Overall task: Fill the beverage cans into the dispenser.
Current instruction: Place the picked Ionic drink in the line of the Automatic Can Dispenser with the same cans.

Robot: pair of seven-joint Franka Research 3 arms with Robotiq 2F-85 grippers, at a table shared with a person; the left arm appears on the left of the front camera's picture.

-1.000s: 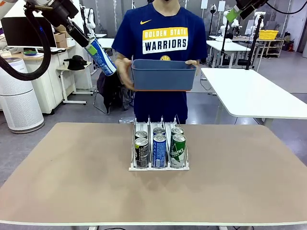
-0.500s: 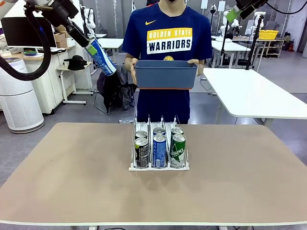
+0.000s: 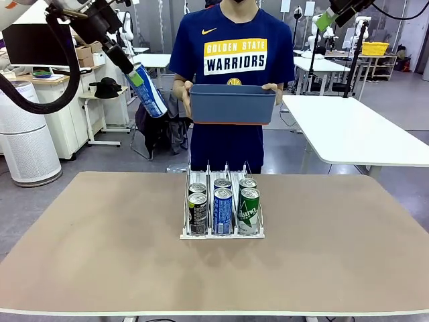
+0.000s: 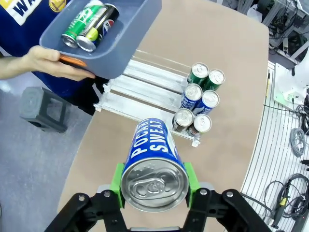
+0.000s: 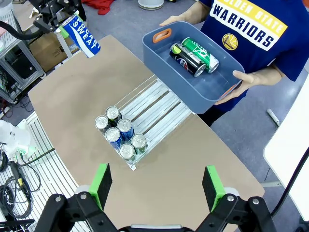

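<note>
The left arm is raised in the upper left of the front view, its forearm slanting down toward the middle. The left gripper (image 3: 134,71) is clamped on a blue-and-white can (image 3: 149,94), which hangs tilted, high above the table (image 3: 100,255) and well apart from the dispenser (image 3: 221,235). In the left wrist view the green pads press on either side of the can near its silver top, and the side reads "POCARI SWEAT".

The right arm sits in the top right corner of the front view. The right gripper (image 5: 157,186) has its jaws spread wide with nothing between them.

The dispenser stands at the centre of the table with six cans (image 3: 222,210) at its near end, two to a lane: black-and-yellow, blue and green. Their print is too small to read.

Behind it a person (image 3: 231,147) holds a blue bin (image 3: 231,107) in both hands at chest height. A green can (image 5: 200,54) and a black can (image 5: 187,59) lie in it. The shirt reads "GOLDEN STATE WARRIORS".
</note>
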